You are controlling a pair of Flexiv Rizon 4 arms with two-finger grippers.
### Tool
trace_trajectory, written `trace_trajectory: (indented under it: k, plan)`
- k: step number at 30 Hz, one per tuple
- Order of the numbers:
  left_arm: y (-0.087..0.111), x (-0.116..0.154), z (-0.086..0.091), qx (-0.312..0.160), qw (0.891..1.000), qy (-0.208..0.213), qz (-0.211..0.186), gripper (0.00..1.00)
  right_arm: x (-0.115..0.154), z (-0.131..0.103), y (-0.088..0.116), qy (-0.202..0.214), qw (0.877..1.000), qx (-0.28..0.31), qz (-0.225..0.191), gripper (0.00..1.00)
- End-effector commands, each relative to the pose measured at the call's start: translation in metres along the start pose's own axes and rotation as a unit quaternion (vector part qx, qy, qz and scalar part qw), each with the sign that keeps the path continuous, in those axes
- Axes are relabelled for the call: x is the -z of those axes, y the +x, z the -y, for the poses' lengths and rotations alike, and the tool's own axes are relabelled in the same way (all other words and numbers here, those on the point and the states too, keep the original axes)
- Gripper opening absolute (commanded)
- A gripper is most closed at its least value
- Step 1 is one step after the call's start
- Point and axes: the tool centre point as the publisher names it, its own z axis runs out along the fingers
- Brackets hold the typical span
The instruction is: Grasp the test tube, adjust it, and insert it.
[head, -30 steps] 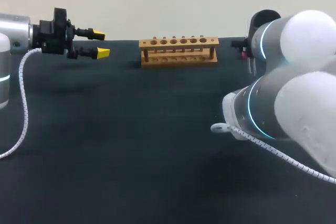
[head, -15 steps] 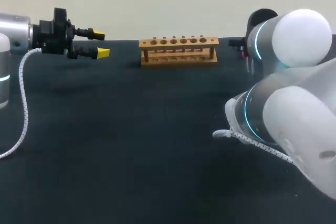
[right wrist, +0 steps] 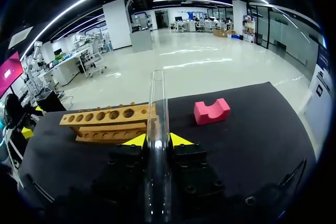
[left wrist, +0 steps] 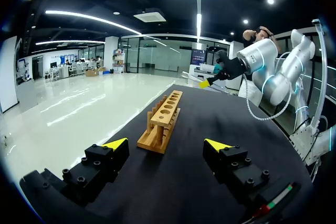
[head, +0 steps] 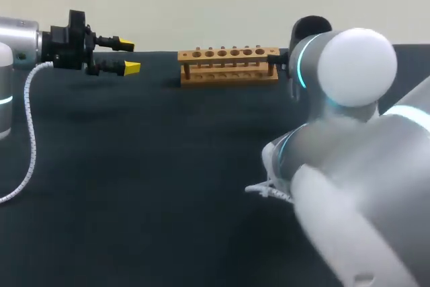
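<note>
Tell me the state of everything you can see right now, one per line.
Test tube: clamped in the right gripper, pointing out ahead, not in the rack.
Right gripper: shut on the test tube.
Left gripper: open, empty.
Rack: upright, visible holes empty.
Pink block: lying on the table, untouched.

We see soft, even light from overhead in the head view, leaving the dark table (head: 168,186) matte with only a faint shadow under our left gripper (head: 129,57). In the 2 wrist views ceiling strips (left wrist: 89,19) glare, and the test tube (right wrist: 157,124) catches pale highlights.
</note>
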Motion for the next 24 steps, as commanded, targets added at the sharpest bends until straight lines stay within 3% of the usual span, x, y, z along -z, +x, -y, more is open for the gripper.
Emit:
trace_trajectory:
  k: [1,8,24]
  plan:
    - [0.001,0.000,0.000,-0.001,1.000,-0.001,0.002,1.00,-0.002,-0.018,0.005,0.029,1.000,0.003,0.008,0.00]
    - [0.001,0.000,0.000,-0.001,1.000,-0.001,0.002,1.00,-0.015,-0.038,0.010,0.030,0.999,0.027,0.007,0.00]
    - [0.001,0.000,0.000,-0.001,1.000,-0.001,0.002,1.00,-0.040,-0.072,0.009,-0.025,0.999,0.032,0.001,0.00]
